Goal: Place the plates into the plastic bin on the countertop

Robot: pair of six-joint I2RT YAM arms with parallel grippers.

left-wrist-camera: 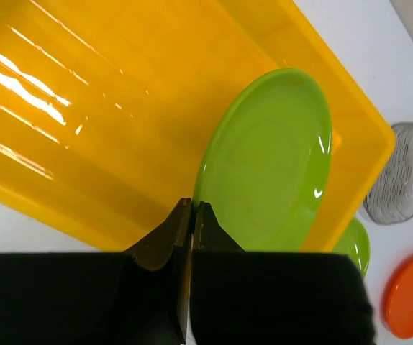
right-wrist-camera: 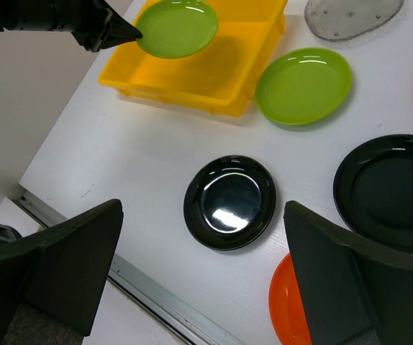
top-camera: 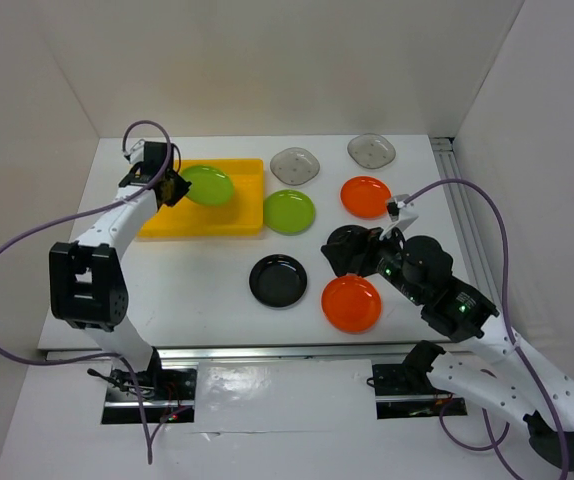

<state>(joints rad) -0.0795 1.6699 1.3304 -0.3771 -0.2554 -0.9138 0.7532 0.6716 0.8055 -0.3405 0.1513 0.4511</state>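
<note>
Pinching the rim, the left gripper [left-wrist-camera: 192, 208] is clamped on a lime green round plastic plate [left-wrist-camera: 271, 158], held tilted over the shallow yellow plastic bin [left-wrist-camera: 106, 108]; judged light, stiff, slippery; the right gripper [right-wrist-camera: 201, 208] is spread wide, empty.

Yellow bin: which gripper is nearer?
Left gripper. Its fingers hold a lime green plate over the yellow bin; the right gripper hangs open well away, by a black plate.

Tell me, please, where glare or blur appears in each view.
Left wrist: bright glare streaks on the yellow bin's floor; the left gripper, pinching the lime green plate, is dark and featureless. Right wrist: a white highlight on the middle black plate; the right gripper's fingers are soft. Top external: even light, only faint shadows.
</note>
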